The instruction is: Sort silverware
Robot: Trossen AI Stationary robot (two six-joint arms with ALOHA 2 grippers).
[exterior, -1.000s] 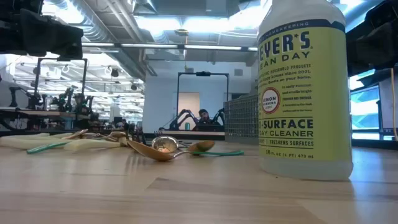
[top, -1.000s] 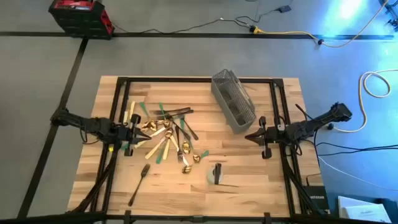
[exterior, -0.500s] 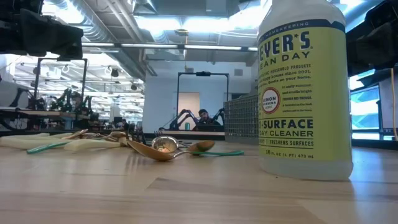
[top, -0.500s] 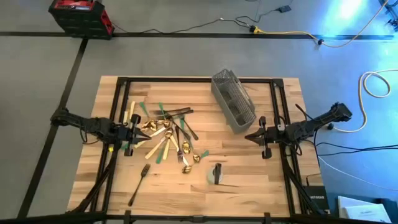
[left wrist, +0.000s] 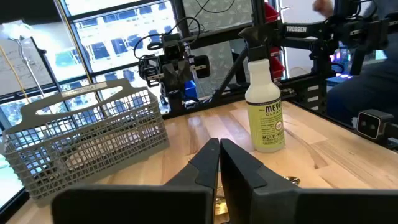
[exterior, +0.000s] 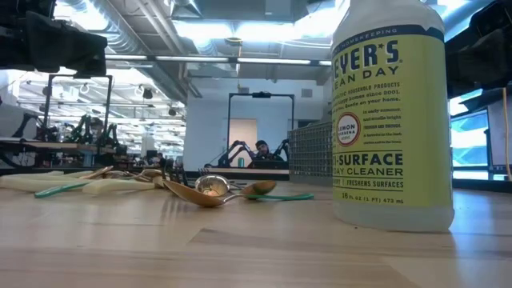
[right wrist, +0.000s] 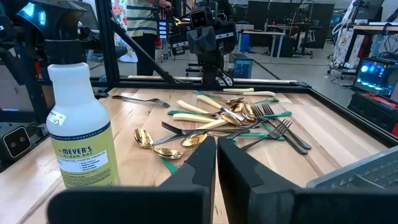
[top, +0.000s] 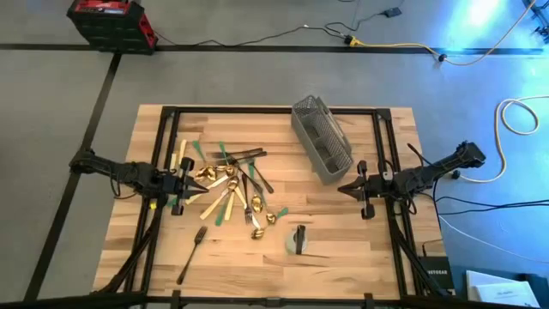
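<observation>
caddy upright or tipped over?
Upright. The grey wire-mesh cutlery caddy stands upright on the wooden table, its handle pointing up in the left wrist view.

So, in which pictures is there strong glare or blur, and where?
High view: a blue-white light flare at the upper right floor, and the gold, green-handled and dark silverware pile looks small but sharp. Low view: the yellow-labelled clear spray bottle is sharp, the room behind bright and soft.

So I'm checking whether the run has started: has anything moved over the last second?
Nothing visibly changed. The left gripper and right gripper stay shut at the table's sides, the silverware lies in its pile, and the mesh caddy and spray bottle are where they were.
</observation>
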